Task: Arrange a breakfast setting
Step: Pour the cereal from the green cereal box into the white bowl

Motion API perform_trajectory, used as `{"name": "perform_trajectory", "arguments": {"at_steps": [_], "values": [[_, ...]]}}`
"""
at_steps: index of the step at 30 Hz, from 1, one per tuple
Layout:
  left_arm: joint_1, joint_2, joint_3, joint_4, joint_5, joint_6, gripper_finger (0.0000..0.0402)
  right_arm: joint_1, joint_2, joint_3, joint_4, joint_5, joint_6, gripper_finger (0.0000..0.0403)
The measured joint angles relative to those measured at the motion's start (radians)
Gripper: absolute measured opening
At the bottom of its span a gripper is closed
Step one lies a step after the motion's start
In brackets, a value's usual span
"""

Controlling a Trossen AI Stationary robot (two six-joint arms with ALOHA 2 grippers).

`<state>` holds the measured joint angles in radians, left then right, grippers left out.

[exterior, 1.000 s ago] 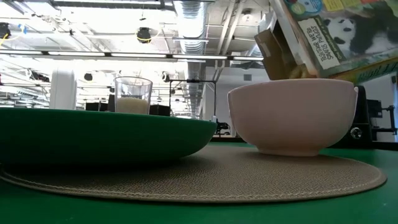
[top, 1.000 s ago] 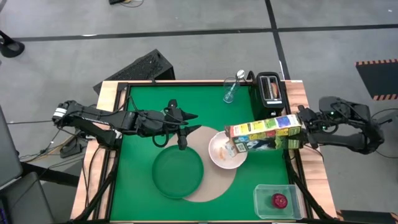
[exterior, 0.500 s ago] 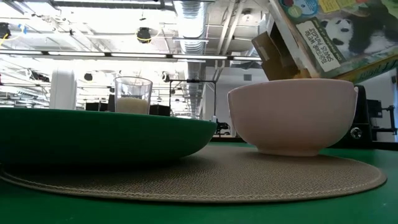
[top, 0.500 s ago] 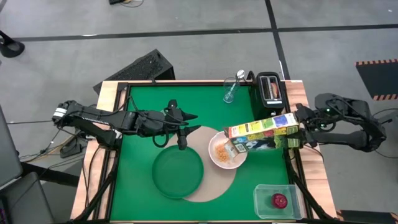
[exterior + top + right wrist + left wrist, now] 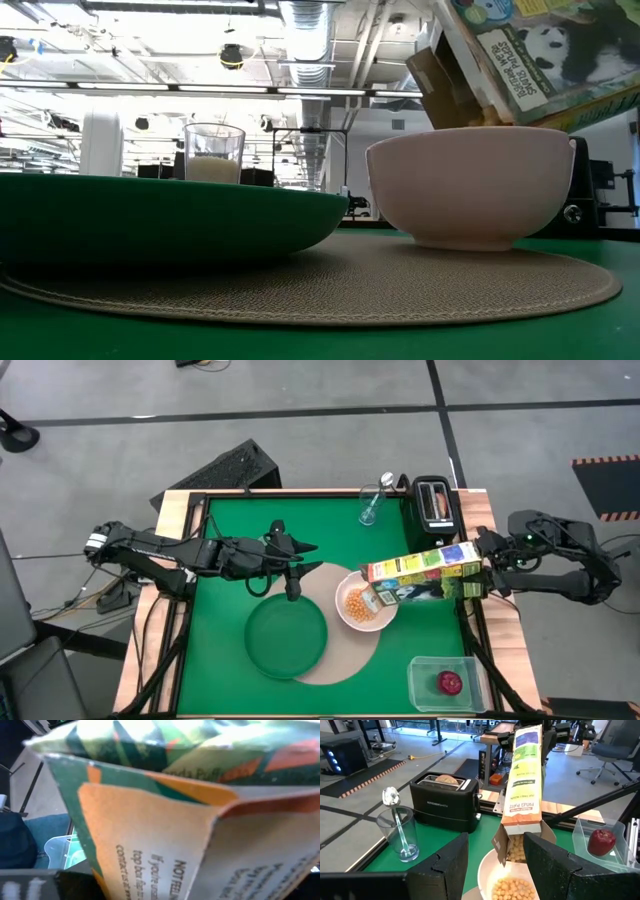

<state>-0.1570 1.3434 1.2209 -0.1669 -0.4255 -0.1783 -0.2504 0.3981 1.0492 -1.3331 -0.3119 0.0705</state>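
The table (image 5: 215,660), covered in green, is carrying a round placemat (image 5: 340,660) near its middle, with a dark green plate (image 5: 287,638) sitting on the mat's left part and a white bowl (image 5: 352,620) on its right part. The step in hand appears to be the cereal pour: the right gripper (image 5: 487,572), reaching in from the table's right edge, is clamping the base of the cereal box (image 5: 425,573) and tipping it almost level, so that the open mouth is hanging over the bowl and round cereal pieces are piling up inside it. The next move probably calls for righting the box and setting it down on a bare part of the table without catching the bowl's rim. The left gripper (image 5: 292,592) is hovering over the mat's far edge, just beside the plate, with its fingers apart and grasping nothing. A black toaster (image 5: 436,503) with a bagel (image 5: 445,779) in its slot is standing at the far right corner, and a glass (image 5: 373,504) holding a spoon (image 5: 390,796) is standing just left of it. An apple (image 5: 449,682) is lying in a clear tub (image 5: 422,680) at the near right corner. The toaster and the tub are crowding the right edge, narrowing the places where the box could stand.
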Motion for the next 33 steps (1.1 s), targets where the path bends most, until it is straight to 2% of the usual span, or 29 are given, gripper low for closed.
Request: {"name": "perform_trajectory", "arguments": {"at_steps": [26,33], "values": [[0.001,0.0,0.0,0.0,0.0,0.0,0.0176,0.0,0.001,0.0,-0.022,0.0,0.003,0.0276],[0.001,0.0,0.0,0.0,-0.001,-0.001,0.0176,0.0,0.012,0.046,-0.024,0.003,0.008,0.0276]]}}
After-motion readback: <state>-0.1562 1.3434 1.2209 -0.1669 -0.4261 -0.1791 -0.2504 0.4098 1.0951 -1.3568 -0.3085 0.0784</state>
